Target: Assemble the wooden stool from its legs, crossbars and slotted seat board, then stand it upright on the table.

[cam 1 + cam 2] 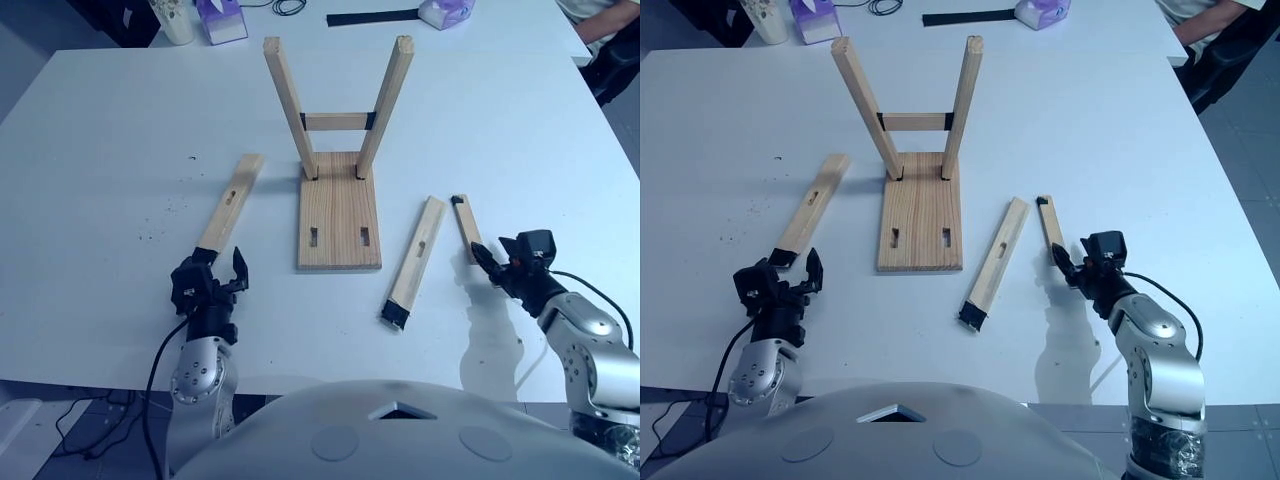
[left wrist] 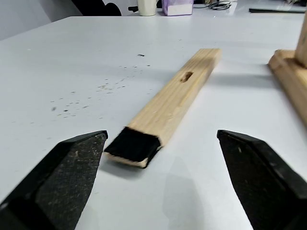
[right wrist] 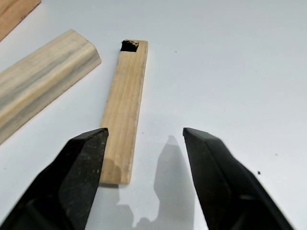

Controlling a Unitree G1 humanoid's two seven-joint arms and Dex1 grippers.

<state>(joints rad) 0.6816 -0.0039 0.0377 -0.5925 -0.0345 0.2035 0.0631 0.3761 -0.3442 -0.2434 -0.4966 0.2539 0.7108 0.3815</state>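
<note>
1. Pale wood leg (image 1: 230,205), square in section, lies flat on the white table (image 1: 100,150), left of centre. It has an oblong slot about midway along and a black cap on its near end.
2. Left gripper (image 2: 162,136): black, rough-textured fingers (image 2: 72,167) spread wide apart, holding nothing. The capped end of that leg sits just ahead of the gap, untouched.
3. Seat board (image 1: 339,235): flat rectangular plank with visible grain, at table centre. Two small rectangular slots stand open at its near end.
4. Standing legs (image 1: 290,105): two, upright at the board's far end, splaying slightly outward toward the top. A short fitted crossbar (image 1: 337,121) joins them, with black at both joints.
5. Second loose leg (image 1: 415,255): flat on the table right of the board, with a black cap on the near end and a slot mid-length.
6. Loose crossbar (image 1: 467,228): thin flat strip, near that leg but apart from it, dark at the far end.
7. Right gripper (image 3: 145,130): fingers apart, empty. The loose crossbar's near end lies just ahead of one finger, off the middle of the gap.
</note>
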